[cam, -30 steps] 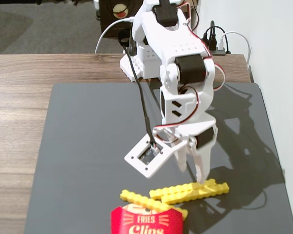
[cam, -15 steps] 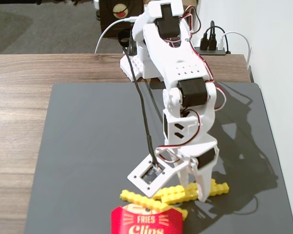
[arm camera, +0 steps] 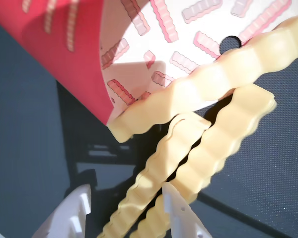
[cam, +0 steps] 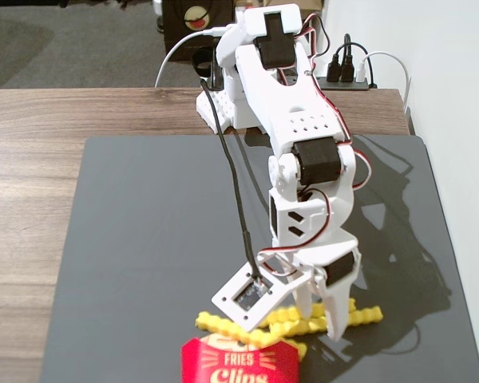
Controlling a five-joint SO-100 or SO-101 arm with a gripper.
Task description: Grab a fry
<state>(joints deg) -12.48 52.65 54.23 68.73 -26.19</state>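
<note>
Item: fry [arm camera: 159, 173], pale yellow, crinkle-edged, thin and straight. In the wrist view its long axis runs from about 7 o'clock up to 1 o'clock, the lower end leaving the frame at the bottom edge. It lies on the dark mat [arm camera: 25, 134] among like pieces: a second fry [arm camera: 223, 144] just beside it on the right, near parallel, and a third [arm camera: 208, 82] crossing above both, running from 8 o'clock to 2 o'clock.

Item: red carton [arm camera: 64, 54], at 11 o'clock in the wrist view, its mouth touching the crossing piece. In the fixed view the carton [cam: 239, 363], lettered "Fries Clips", sits at 6 o'clock.

Item: gripper [arm camera: 126, 206], white. Fingers apart; the fry's lower part lies in the gap, close against the right finger [arm camera: 181, 213]. Contact cannot be told.

Item: arm, fixed view. Gripper [cam: 319, 315] pointed down over the yellow pile [cam: 295, 319], at 5 o'clock on the mat [cam: 144, 239]. Wooden table [cam: 32, 159] beneath.
</note>
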